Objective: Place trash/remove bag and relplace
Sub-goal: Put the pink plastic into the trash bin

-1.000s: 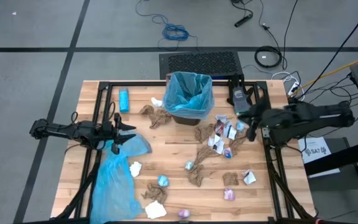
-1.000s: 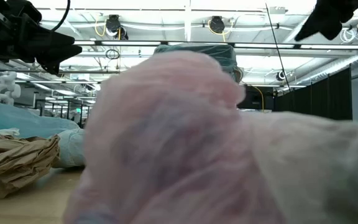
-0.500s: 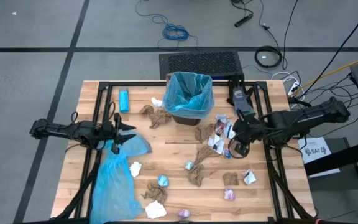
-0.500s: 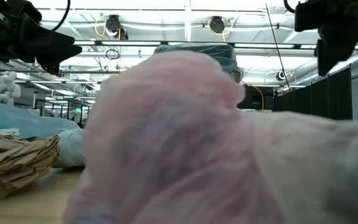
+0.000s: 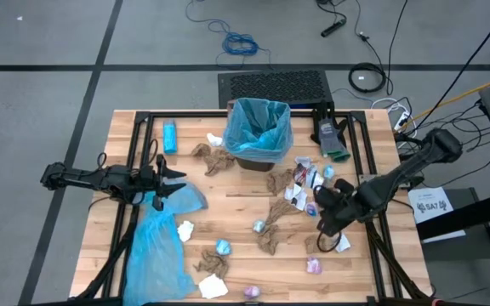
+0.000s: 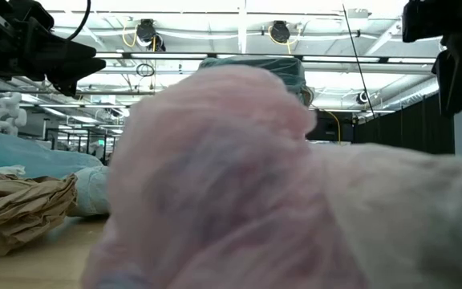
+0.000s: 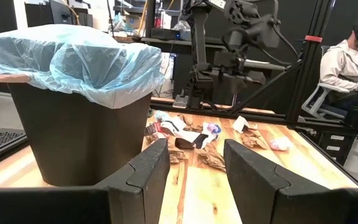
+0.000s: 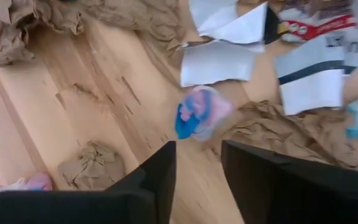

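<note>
The bin (image 5: 259,132), lined with a blue bag, stands at the table's (image 5: 228,208) far middle. A loose blue bag (image 5: 160,242) lies to its near left, where the left gripper (image 5: 173,180) waits, fingers spread. The trash (image 5: 292,200) litters the boards on the bin's near right. There the right gripper (image 5: 326,228) hovers with its fingers parted, apparently lining up on a pink-and-blue wrapper (image 8: 199,113).

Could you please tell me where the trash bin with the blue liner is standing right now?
In the high view the trash bin stands at the far middle of the table, a brown paper wad near its left side and a scatter of white paper scraps to its right.
</note>
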Robot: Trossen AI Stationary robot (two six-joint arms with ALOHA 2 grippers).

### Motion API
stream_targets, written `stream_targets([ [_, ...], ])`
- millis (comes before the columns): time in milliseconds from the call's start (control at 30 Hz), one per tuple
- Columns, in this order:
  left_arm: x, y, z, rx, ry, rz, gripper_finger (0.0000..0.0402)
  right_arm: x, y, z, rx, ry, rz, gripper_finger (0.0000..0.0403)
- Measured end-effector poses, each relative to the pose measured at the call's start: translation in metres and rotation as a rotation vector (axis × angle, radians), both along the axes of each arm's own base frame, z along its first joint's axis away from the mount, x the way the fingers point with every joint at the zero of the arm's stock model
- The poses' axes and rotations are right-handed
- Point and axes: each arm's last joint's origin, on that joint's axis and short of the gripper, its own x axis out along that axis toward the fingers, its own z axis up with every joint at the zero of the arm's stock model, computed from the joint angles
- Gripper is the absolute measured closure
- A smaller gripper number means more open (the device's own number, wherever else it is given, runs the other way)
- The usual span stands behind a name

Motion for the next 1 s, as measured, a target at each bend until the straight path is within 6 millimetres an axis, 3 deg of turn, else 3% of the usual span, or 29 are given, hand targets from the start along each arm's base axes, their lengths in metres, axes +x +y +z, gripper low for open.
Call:
stream_targets([
  [267, 0.0, 0.0, 0.0, 0.0, 0.0, -0.004, 0.0244, 0.023, 0.007, -0.031, -0.088, 0.11, 0.066, 0.0241],
  [633, 0.0, 0.0, 0.0, -0.026, 0.0, -0.007, 0.0244, 0.032, -0.02, -0.074, -0.051, 0.086, 0.075, 0.0257],
  [733, 0.0, 0.0, 0.0, -0.025, 0.0, -0.008, 0.0244, 0.031, -0.026, -0.082, -0.046, 0.07, 0.062, 0.0285],
  [900, 0.0, 0.0, 0.0, -0.025, 0.0, -0.009, 0.0244, 0.031, -0.026, -0.078, -0.044, 0.056, 0.091, 0.0385],
  [1000, 0.0, 0.0, 0.0, -0.025, 0.0, -0.01, 0.0244, 0.027, -0.027, -0.065, -0.03, 0.088, 0.081, 0.0389],
])
